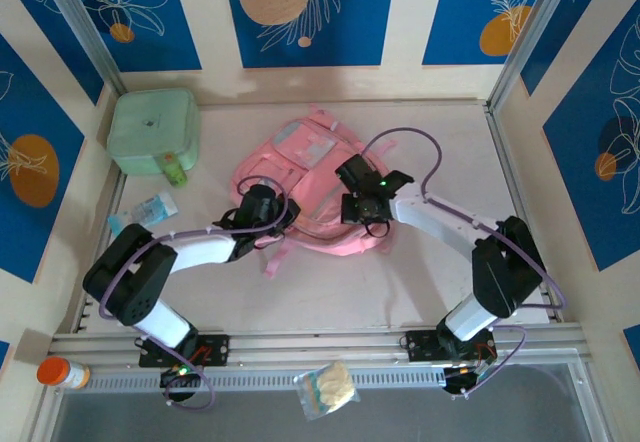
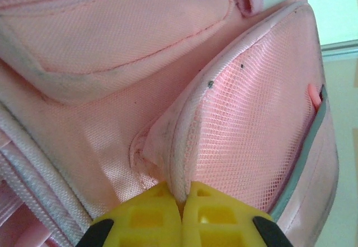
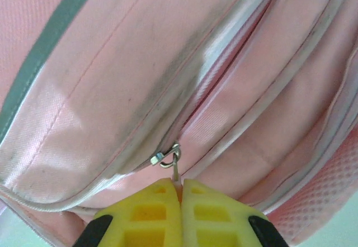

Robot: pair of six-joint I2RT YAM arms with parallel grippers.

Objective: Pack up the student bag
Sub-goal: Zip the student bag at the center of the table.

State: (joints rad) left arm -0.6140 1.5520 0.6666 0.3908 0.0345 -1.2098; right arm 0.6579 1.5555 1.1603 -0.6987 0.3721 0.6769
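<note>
The student bag (image 1: 300, 187) is laid flat near the middle of the table (image 1: 420, 282), between the two arms. Its zip pull (image 3: 175, 167) is pinched between the closed fingers of the right gripper (image 3: 180, 186). The piped edge of the mesh side pocket (image 2: 257, 129) is clamped by the closed left gripper (image 2: 182, 194). The step in hand is judged to be opening the zip. It is best done with the fabric held taut by the left grip while the pull is drawn along the teeth, not lifted away, so the thin tab is not lost. A mint-green case (image 1: 153, 130) is set well apart in the far left corner.
</note>
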